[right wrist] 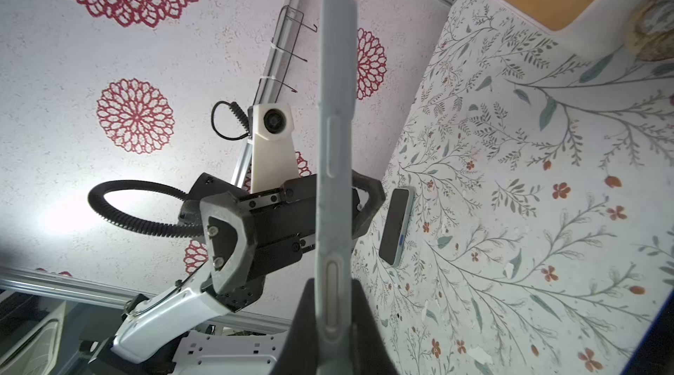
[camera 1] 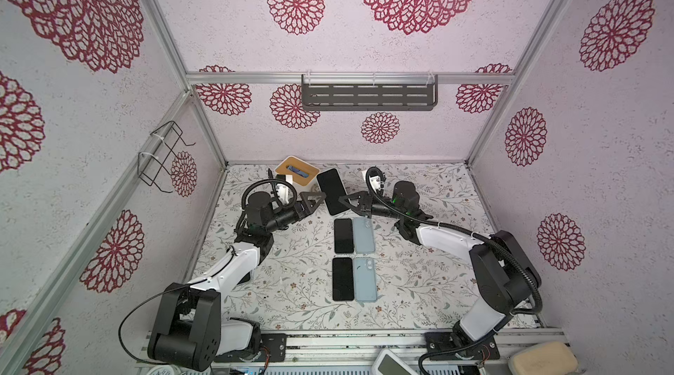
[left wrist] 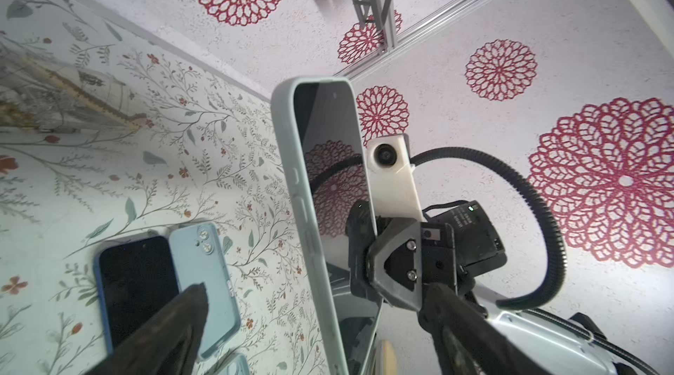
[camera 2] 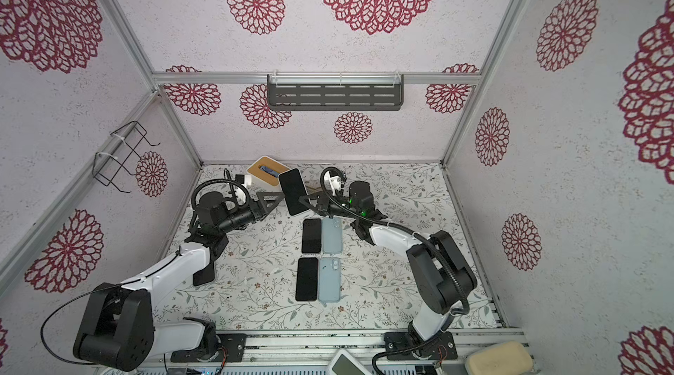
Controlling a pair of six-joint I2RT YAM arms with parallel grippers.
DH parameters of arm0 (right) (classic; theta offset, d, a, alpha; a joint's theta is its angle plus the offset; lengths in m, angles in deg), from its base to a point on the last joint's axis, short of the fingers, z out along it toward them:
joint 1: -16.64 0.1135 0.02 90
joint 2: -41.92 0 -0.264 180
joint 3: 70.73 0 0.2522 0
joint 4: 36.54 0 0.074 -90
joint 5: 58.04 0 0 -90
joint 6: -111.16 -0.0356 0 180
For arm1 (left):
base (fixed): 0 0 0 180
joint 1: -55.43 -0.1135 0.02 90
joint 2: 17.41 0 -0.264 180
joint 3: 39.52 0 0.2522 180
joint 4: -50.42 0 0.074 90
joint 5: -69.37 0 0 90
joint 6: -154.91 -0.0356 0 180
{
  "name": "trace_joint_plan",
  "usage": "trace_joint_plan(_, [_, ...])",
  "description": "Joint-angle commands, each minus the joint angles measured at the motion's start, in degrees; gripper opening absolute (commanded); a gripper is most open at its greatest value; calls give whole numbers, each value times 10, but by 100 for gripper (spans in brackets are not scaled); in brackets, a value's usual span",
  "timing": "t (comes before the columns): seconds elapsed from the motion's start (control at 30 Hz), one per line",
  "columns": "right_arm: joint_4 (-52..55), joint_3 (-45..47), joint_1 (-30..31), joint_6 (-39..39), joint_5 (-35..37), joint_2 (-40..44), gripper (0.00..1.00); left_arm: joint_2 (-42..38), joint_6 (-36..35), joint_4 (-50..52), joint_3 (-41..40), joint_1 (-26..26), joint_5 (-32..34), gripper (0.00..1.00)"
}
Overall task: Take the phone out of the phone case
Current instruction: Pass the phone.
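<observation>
Fingers (right wrist: 304,322) of my right gripper (camera 1: 344,201) clamp the edge of the phone (camera 1: 330,189), which sits in its pale case (left wrist: 291,172), raised over the worktop (camera 1: 419,282). My left gripper (camera 1: 316,202) is spread wide to either side of it. Below I count two dark-screened phones (camera 1: 343,235) and two pale blue cases (camera 1: 364,235) laid in pairs, with a wooden-topped box (camera 1: 295,172) behind.
</observation>
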Motion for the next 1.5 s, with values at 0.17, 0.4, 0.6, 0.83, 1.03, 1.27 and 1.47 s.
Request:
trace_joint_plan(0.17, [-117, 6, 6, -38, -31, 37, 0, 86, 80, -189, 17, 3, -54, 81])
trace_joint_plan(0.4, [-113, 11, 6, -36, -35, 32, 0, 100, 84, -198, 34, 0, -61, 55])
trace_joint_plan(0.6, [-131, 10, 7, -44, -46, 23, 0, 117, 98, -214, 47, 1, -75, 25])
trace_joint_plan(0.83, [-88, 21, 6, -1, -54, 34, 7, 102, 110, -209, 55, 1, -76, 3])
trace_joint_plan(1.03, [105, 80, 9, 197, 80, 154, 71, -18, 46, -25, 85, 4, 69, 0])
trace_joint_plan(1.27, [24, 197, 39, 251, 212, 295, 89, -111, -27, 10, 104, 89, 283, 0])
trace_joint_plan(1.47, [-56, 217, 78, 240, 249, 297, 88, -94, -40, -105, 88, 165, 360, 0])
